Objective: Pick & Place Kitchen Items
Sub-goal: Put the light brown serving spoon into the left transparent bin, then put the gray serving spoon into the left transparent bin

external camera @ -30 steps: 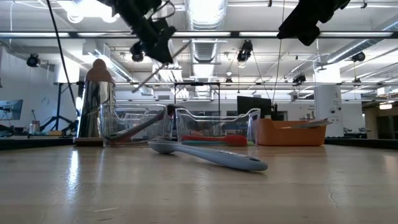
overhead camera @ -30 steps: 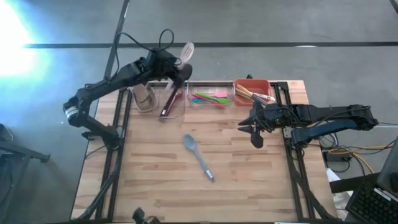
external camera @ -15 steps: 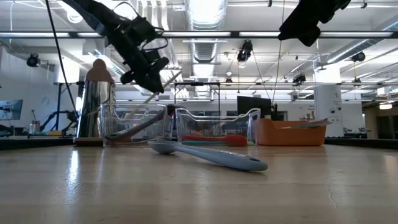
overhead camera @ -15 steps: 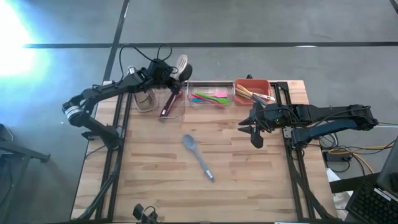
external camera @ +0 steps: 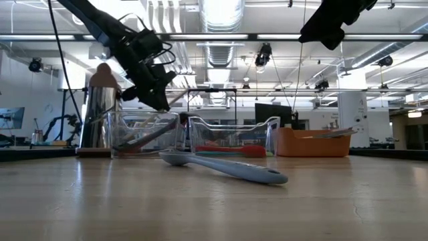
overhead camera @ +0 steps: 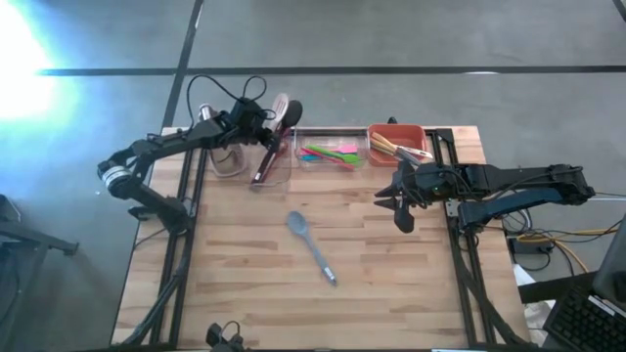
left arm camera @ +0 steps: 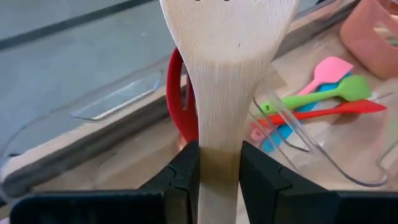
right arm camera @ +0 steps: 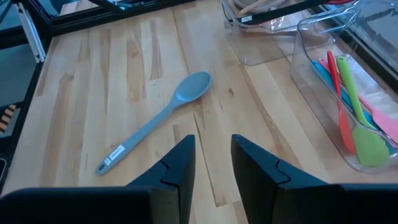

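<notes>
Left gripper (left arm camera: 219,171) up at the far left corner of the counter (overhead camera: 245,284), pinching the wooden spatula (left arm camera: 224,74) by its handle. Blade end tipped out past the far edge. Right under it, the left clear bin (overhead camera: 256,156), with a red utensil (left arm camera: 180,102) and a dark-handled one leaning inside. Round metal utensil holder (external camera: 103,110) just beside that bin, nearer the left edge.

Next along the far edge, a second clear bin (overhead camera: 331,154) holding the pink, green, blue and red silicone utensils (left arm camera: 323,99), all lying flat. Then the red-orange bin (overhead camera: 396,137) with pale-handled utensils (overhead camera: 401,149) sticking out over its rim. All three bins close together in one row.

Blue-grey spoon (overhead camera: 311,245) lying alone in the middle of the counter, bowl toward the bins, handle toward the near edge. Lots of bare wood all around it, well apart from every bin.

Right gripper (right arm camera: 211,158) hanging above the right side of the counter, fingers a little spread, holding nothing. Open wood between it and the spoon. Black frame rails along both side edges.
</notes>
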